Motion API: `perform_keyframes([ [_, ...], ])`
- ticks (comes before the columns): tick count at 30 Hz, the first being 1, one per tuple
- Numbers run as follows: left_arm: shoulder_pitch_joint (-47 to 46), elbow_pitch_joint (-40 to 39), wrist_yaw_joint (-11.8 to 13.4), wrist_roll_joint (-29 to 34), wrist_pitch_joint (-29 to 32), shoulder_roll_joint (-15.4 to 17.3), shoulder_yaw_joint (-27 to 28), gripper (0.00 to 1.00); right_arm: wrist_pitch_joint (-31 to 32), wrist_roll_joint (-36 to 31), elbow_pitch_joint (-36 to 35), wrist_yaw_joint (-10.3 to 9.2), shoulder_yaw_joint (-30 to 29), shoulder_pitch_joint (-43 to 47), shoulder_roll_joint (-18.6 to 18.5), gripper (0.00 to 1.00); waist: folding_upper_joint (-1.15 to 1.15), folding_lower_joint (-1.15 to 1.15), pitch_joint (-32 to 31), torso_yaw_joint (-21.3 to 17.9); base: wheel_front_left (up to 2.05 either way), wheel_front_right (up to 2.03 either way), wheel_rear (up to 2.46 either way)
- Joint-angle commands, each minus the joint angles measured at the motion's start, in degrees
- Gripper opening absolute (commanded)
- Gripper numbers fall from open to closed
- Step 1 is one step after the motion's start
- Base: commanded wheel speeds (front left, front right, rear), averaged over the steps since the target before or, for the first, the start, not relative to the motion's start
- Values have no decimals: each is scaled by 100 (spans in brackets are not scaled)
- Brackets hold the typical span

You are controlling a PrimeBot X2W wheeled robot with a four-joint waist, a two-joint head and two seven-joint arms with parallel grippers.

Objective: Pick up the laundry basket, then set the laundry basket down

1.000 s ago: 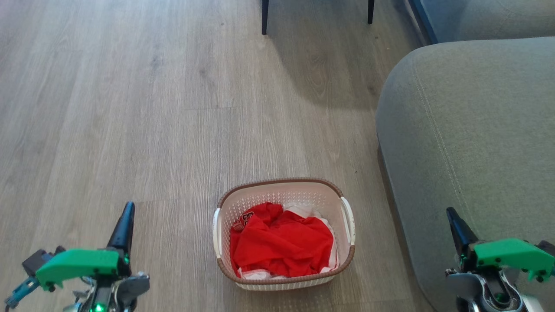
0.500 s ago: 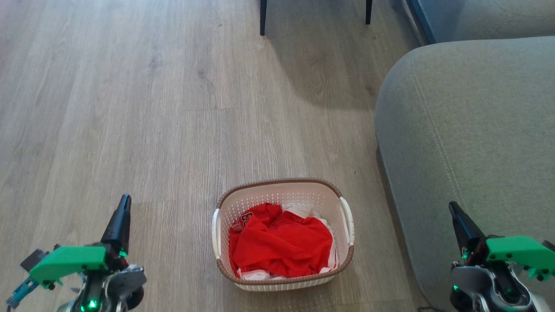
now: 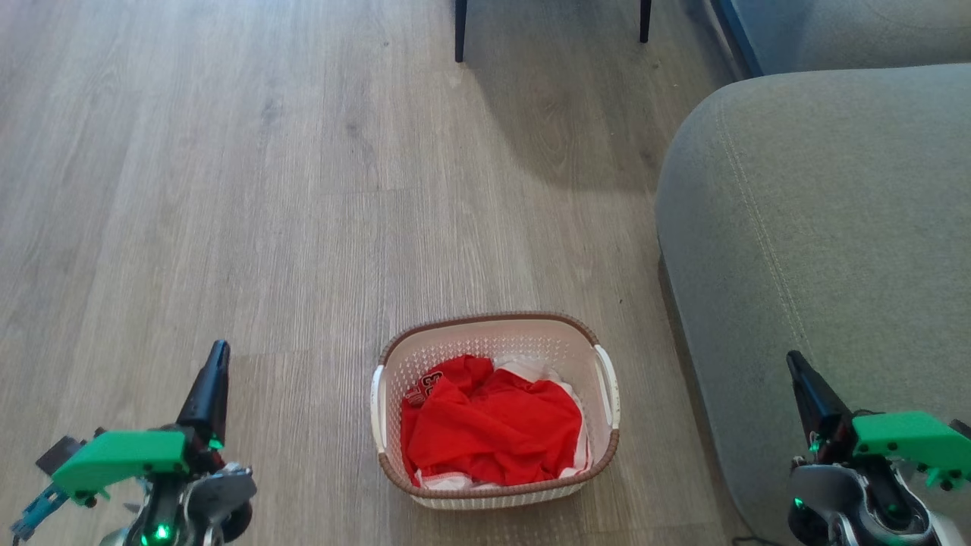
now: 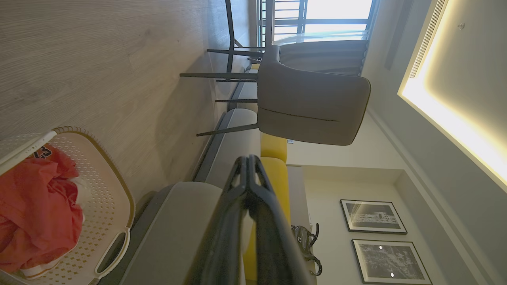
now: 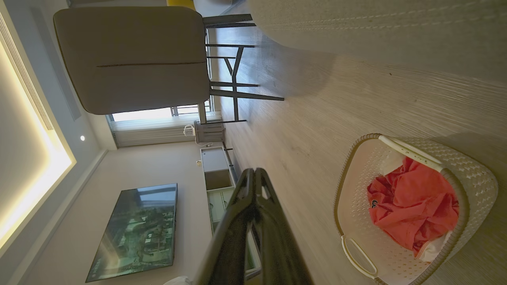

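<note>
**Head view.** The laundry basket stood on the wood-look floor in the lower centre of the frame, holding a crumpled red garment. A grey sofa occupied the right side, near the basket but apart from it. The left gripper rose at the lower left and the right gripper at the lower right. Each had its two dark fingers pressed together on nothing, and both were well apart from the basket.

**Left wrist view.** The left gripper's fingers met tip to tip at the bottom centre, empty. The basket lay at the lower left edge, one white handle turned towards the sofa. A grey chair on thin dark legs appeared at upper centre, and two framed pictures at the lower right.

**Right wrist view.** The right gripper's fingers were likewise closed at the bottom centre, gripping nothing. The basket sat on the floor at the lower right, the red garment inside. A television showed at the lower left.
</note>
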Motion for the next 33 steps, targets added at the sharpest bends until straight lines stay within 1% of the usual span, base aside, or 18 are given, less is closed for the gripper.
perform_keyframes([
  [1, -338, -168, -38, -4, 23, 20, 202, 0, 43, -3, -206, 8, 84, -276, -88, 0, 0, 0, 0, 0, 0, 0, 0],
  [33, -339, -168, -38, 7, 34, 11, 215, 0, 83, -45, -203, 8, 34, -280, -53, 0, 0, 0, 0, 0, 0, 0, 0],
])
